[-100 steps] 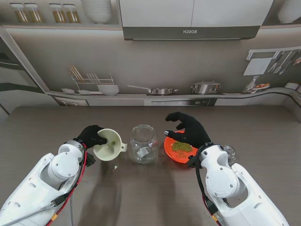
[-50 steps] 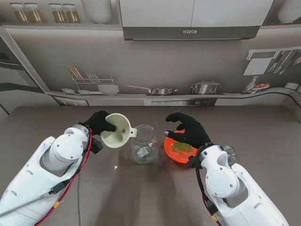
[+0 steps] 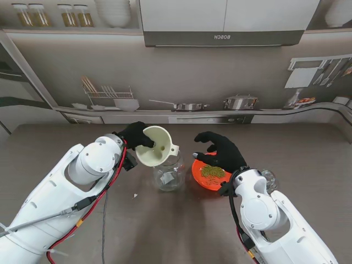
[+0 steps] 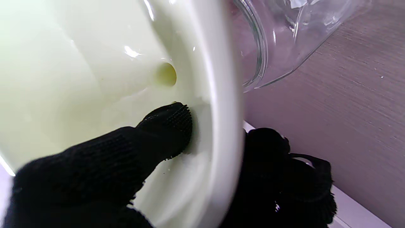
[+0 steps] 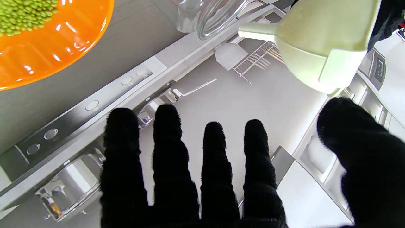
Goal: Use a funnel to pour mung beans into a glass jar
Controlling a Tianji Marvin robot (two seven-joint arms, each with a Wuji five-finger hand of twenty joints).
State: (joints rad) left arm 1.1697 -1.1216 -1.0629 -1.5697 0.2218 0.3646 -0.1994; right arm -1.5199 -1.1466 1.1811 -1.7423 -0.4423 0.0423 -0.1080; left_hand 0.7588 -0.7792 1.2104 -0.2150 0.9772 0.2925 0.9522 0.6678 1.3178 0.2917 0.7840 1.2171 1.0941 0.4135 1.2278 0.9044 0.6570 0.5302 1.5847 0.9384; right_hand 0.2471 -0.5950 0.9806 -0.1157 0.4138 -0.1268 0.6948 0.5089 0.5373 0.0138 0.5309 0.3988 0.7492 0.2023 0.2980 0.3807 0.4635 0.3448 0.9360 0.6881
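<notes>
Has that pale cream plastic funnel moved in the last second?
Yes. The left robot hand has carried the pale cream plastic funnel up off the table and rightward, so it now hangs over the clear glass jar.

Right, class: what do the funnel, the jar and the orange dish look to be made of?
Funnel: likely glossy plastic, being opaque, pale cream, with soft highlights. Jar: clear glass by its look, since the table shows through it and it has sharp glints. Orange dish: probably shiny plastic, with a saturated colour and bright reflections.

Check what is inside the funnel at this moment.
The funnel, held tilted over the jar by the left robot hand, shows one fingertip pressed on its inner wall and an open spout hole. No beans show; that finger hides part of the wall.
</notes>
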